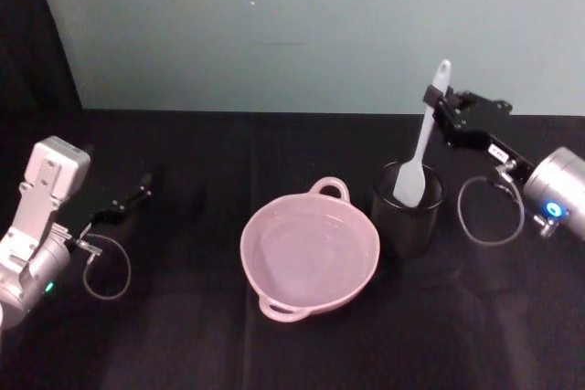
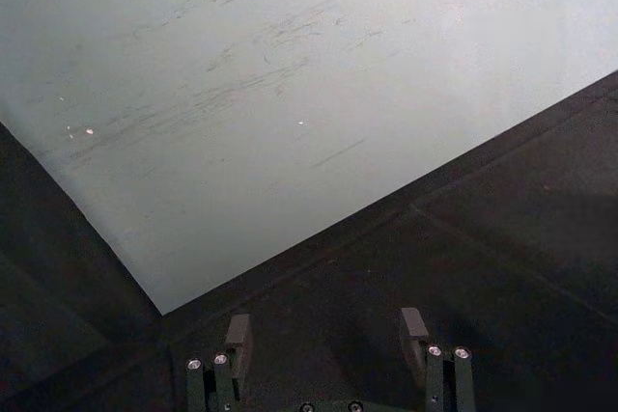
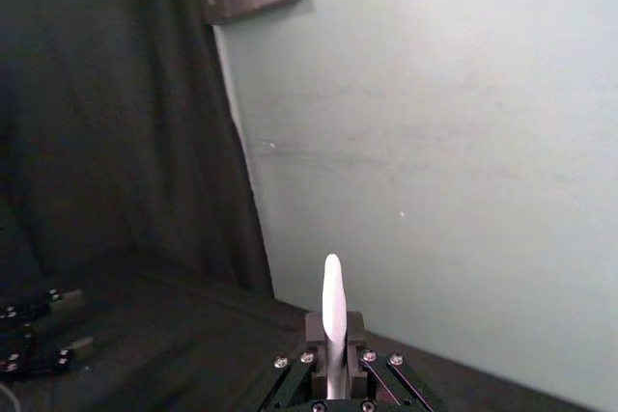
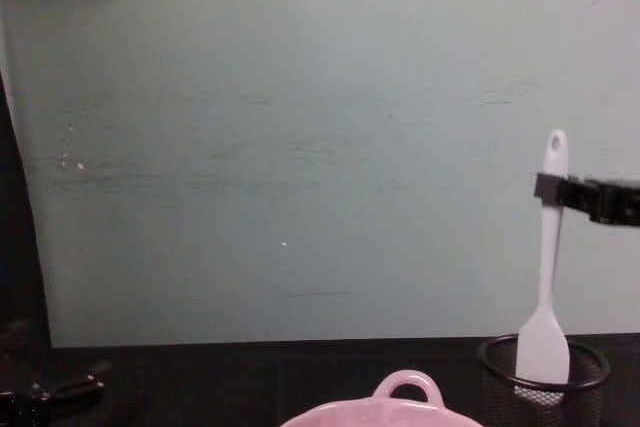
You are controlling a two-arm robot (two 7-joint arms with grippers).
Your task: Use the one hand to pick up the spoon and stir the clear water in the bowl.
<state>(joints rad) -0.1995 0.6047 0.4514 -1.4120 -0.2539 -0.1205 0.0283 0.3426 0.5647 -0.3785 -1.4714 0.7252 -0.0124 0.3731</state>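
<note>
Jaws of our right gripper (image 1: 437,100) are clamped on the spoon (image 1: 422,142) high on its handle, just under the hole at the tip. From the head view, the spoon stands tilted with its flat head down inside the mesh cup (image 1: 402,230). The bowl (image 1: 259,239) sits just beside the cup on its left, on the black table (image 1: 183,344), and our left gripper (image 1: 139,193) is parked low at the far left, well apart from both. From the left wrist view, the left gripper (image 2: 326,330) has its jaws apart and holds nothing. From the right wrist view, the spoon (image 3: 332,296) rises straight out between the closed jaws, its tip against the pale wall (image 3: 463,142). From the chest view, the spoon (image 4: 548,247) stands nearly upright, gripped near the top from the right, its head below the rim of the mesh cup (image 4: 500,352) and the bowl (image 4: 400,385) low to the left. We judge the grasp made and the lift just begun. Next we must keep raising the spoon until its head clears the cup's rim, carry it left over the bowl, then lower it into the water to stir.
</note>
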